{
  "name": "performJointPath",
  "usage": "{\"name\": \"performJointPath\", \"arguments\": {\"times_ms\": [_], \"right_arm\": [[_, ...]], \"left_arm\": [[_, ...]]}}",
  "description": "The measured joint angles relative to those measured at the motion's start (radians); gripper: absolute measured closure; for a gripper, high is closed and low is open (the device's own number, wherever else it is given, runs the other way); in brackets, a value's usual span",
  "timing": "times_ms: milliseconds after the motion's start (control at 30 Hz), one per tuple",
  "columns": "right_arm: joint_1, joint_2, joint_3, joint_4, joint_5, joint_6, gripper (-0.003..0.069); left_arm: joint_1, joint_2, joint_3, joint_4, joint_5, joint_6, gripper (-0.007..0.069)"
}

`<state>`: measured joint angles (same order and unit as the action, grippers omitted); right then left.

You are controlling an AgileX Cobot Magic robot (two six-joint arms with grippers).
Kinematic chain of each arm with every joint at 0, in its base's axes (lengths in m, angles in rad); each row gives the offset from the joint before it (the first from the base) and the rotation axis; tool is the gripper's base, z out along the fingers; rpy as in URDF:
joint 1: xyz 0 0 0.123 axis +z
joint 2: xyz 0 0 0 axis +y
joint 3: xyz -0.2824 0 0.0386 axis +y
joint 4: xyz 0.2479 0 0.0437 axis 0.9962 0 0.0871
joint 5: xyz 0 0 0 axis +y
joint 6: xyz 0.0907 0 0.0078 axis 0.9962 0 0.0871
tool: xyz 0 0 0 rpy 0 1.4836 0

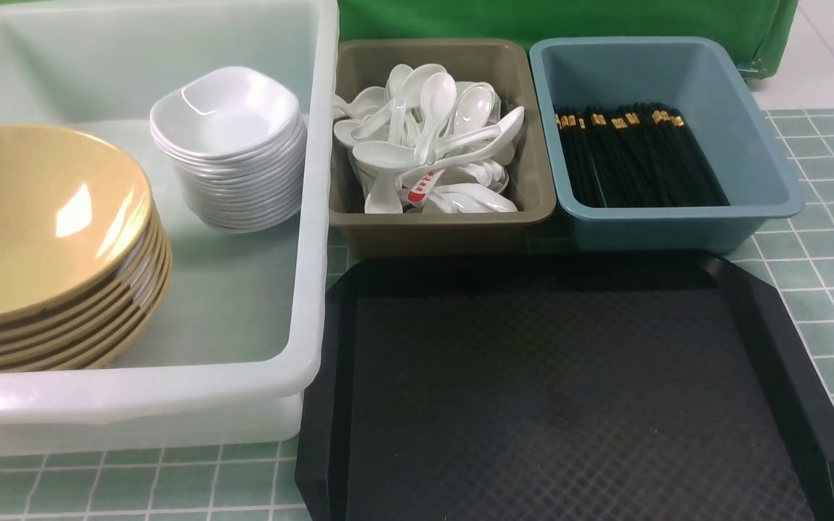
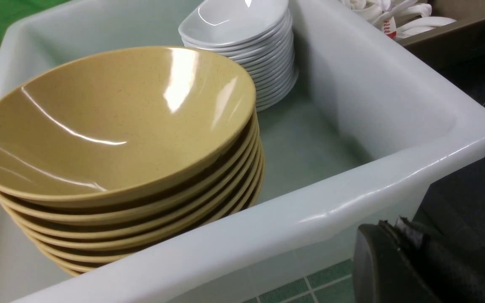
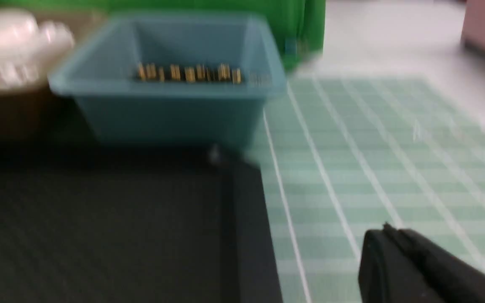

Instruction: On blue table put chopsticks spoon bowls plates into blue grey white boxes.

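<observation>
Front view: mustard bowls (image 1: 40,217) and white dishes (image 1: 229,145) stacked in translucent tub (image 1: 171,387); spoons (image 1: 437,101) heaped in olive-grey bin (image 1: 446,235), chopsticks (image 1: 634,159) laid in blue bin (image 1: 649,231). Sorting judged complete. Overlap prevents exact counts; three containers counted.

Left wrist view: left gripper (image 2: 398,229) pressed together.

Right wrist view: right gripper (image 3: 387,231) likewise closed.

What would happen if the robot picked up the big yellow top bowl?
The bowl would probably stay stiff, since its rim looks smooth and firm, with no sagging. It might be slippery, because bright light shines off its glossy inside. It may tip if pushed at the edge: it is wide and sits tilted on the stack.
</observation>
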<state>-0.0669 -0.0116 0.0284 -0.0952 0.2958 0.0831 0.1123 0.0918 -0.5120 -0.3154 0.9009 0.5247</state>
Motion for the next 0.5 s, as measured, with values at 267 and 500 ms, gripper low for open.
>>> {"name": "performJointPath", "arguments": {"times_ms": [267,500], "right_arm": [[0.0,0.0,-0.001,0.0,0.017,0.0,0.0624],[0.0,0.0,-0.001,0.0,0.017,0.001,0.0624]], "left_arm": [[0.0,0.0,0.0,0.0,0.0,0.0,0.0631],[0.0,0.0,0.0,0.0,0.0,0.001,0.0631]]}}
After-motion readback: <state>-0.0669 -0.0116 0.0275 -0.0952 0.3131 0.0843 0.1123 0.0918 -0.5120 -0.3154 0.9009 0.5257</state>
